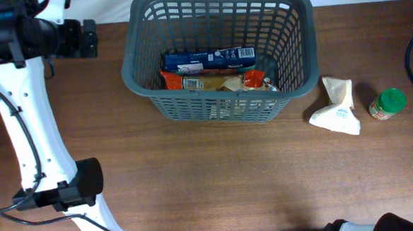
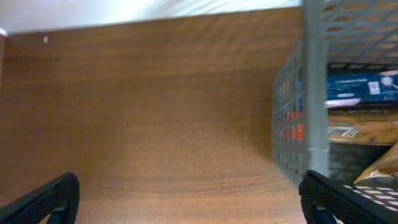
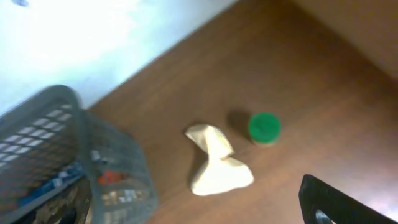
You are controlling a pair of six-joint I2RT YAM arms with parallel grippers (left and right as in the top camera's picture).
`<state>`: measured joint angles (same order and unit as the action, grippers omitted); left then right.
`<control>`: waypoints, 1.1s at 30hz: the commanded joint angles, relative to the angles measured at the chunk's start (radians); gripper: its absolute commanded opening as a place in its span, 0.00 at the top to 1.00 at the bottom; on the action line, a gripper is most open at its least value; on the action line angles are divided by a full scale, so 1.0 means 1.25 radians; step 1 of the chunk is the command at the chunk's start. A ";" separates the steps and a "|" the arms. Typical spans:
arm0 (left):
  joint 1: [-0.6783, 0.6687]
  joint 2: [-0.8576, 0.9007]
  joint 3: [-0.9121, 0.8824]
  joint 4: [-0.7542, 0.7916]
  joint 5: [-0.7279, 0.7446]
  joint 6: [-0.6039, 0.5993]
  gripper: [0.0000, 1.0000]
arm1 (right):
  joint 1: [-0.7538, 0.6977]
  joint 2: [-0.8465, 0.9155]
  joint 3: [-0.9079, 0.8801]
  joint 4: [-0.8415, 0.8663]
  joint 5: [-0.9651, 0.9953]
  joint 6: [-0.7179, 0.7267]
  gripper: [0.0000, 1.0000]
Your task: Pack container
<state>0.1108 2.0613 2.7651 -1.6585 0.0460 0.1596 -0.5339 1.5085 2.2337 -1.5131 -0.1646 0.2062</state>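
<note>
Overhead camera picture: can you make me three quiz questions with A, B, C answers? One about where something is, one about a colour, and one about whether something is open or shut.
1. Where is the blue box? A. on the floor B. inside the grey basket C. in a drawer
2. What colour is the lid of the jar on the table? A. green B. red C. purple
3. How is the left end effector? A. shut tight B. hidden from view C. open, holding nothing

Answers: 1 B, the box lies behind the basket's lattice wall. 2 A, the overhead and right wrist views both show green. 3 C, its fingers stand far apart with only table between.
</note>
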 commanded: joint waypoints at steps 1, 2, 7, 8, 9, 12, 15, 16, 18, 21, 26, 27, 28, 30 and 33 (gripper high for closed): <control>0.018 -0.001 -0.002 -0.010 0.020 -0.013 0.01 | -0.004 0.063 -0.045 -0.008 0.102 0.016 0.01; 0.019 -0.001 -0.002 -0.011 0.020 -0.013 0.01 | -0.004 0.076 -0.055 -0.007 0.120 0.034 0.01; 0.018 -0.001 -0.002 -0.012 0.020 -0.013 0.01 | -0.004 0.214 -0.068 0.036 0.128 0.046 0.01; 0.018 -0.001 -0.002 -0.012 0.020 -0.013 0.01 | -0.006 0.244 -0.068 0.042 0.150 0.046 0.01; 0.019 -0.001 -0.002 -0.012 0.020 -0.013 0.01 | -0.008 0.279 -0.068 0.048 0.174 0.047 0.02; 0.018 -0.001 -0.002 -0.012 0.020 -0.013 0.01 | -0.013 0.373 -0.068 0.042 0.190 0.052 0.11; 0.018 -0.001 -0.002 -0.012 0.020 -0.013 0.01 | -0.014 0.467 -0.068 0.039 0.190 0.074 0.13; 0.018 -0.001 -0.002 -0.012 0.020 -0.013 0.01 | -0.014 0.484 -0.068 0.042 0.190 0.083 0.12; 0.019 -0.001 -0.002 -0.012 0.020 -0.013 0.01 | -0.014 0.515 -0.069 0.049 0.190 0.088 0.10; 0.018 -0.001 -0.002 -0.012 0.020 -0.013 0.01 | -0.019 0.537 -0.069 0.074 0.190 0.085 0.07; 0.018 -0.001 -0.002 -0.012 0.020 -0.013 0.01 | -0.020 0.563 -0.070 0.103 0.190 0.076 0.05; 0.019 -0.001 -0.002 -0.012 0.020 -0.013 0.01 | -0.021 0.569 -0.070 0.109 0.191 0.076 0.04; 0.018 -0.001 -0.002 -0.012 0.020 -0.013 0.01 | -0.023 0.579 -0.070 0.119 0.191 0.076 0.03; 0.019 -0.001 -0.002 -0.012 0.020 -0.013 0.01 | -0.025 0.599 -0.070 0.121 0.189 0.076 0.03; 0.019 -0.001 -0.002 -0.012 0.020 -0.013 0.01 | -0.023 0.623 -0.070 0.120 0.181 0.076 0.03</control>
<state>0.1307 2.0621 2.7651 -1.6726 0.0563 0.1589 -0.5560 2.2532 2.1483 -1.3632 0.0559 0.2989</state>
